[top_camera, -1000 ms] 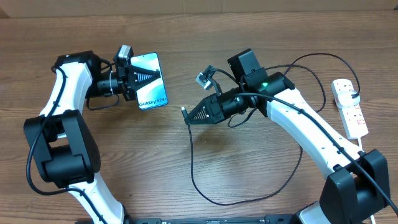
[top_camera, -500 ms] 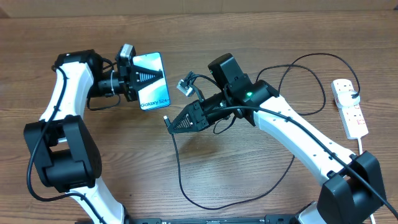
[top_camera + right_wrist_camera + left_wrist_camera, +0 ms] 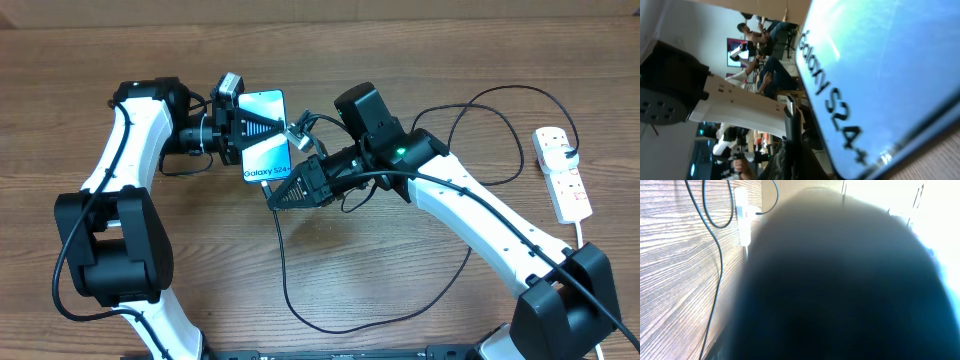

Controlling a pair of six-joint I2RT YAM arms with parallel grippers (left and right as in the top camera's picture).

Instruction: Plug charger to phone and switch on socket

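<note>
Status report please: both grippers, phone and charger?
Left gripper shut on phone. Right gripper shut on charger, tip at phone's end, not seen inserted. Path unobstructed.

Dark blur (image 3: 840, 280) filling most of left wrist view, phone (image 3: 880, 65) cut off at right wrist view's top and right edges, socket (image 3: 563, 175) switches too small to read

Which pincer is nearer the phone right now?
Left. The left pincer is shut on the phone, clamped across its screen. The right pincer sits just below the phone's Galaxy S24 end, gripping the charger by its tip; whether the tip touches the phone is unclear.
</note>
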